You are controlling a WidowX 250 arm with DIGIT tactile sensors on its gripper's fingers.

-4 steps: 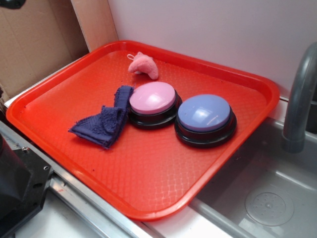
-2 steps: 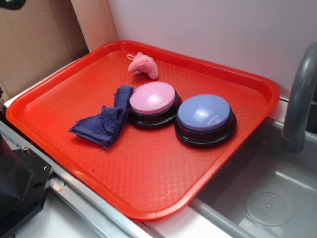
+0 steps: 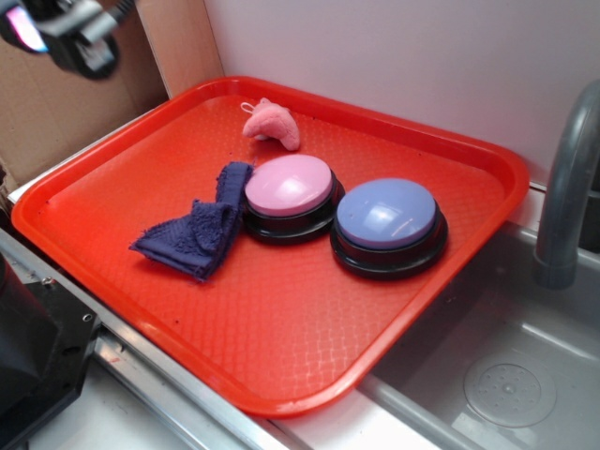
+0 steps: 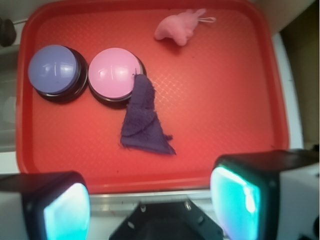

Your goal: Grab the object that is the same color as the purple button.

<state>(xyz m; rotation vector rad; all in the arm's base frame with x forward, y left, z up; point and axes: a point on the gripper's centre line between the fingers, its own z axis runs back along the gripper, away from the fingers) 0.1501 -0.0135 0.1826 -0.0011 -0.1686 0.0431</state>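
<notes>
A: Since the earlier exterior frames, we are seeing the gripper (image 3: 70, 37) entering at the upper-left corner; nothing on the tray is shifting.

B: Confirmed. In the wrist view we are reading the gripper (image 4: 150, 205) with jaws spread wide and holding nothing: one fingertip pad (image 4: 65, 212) at lower left, the other at lower right, with open space between them.

A: Where are we locating the target?

B: We are locating the purple rag (image 3: 199, 227) on the orange tray (image 3: 300, 347), crumpled and lying flat. Taking the pink button (image 3: 289, 192) as clock centre in the exterior view, the rag is sitting at about 8 o'clock, its upper end touching the button's black base. In the wrist view the rag (image 4: 142, 117) is lying at 5 o'clock from the pink button (image 4: 114, 74), one tip overlapping its edge.

A: And the reference item?

B: The purple button (image 3: 387, 222) is standing just beside the pink button, at 4 o'clock from it in the exterior view. The pink plush toy (image 3: 272, 124) is lying at 12 o'clock, near the tray's far rim, well apart from the rag.

A: We are also noting a grey faucet (image 3: 567, 187) and sink (image 3: 506, 375) at 3 o'clock from the tray.
</notes>
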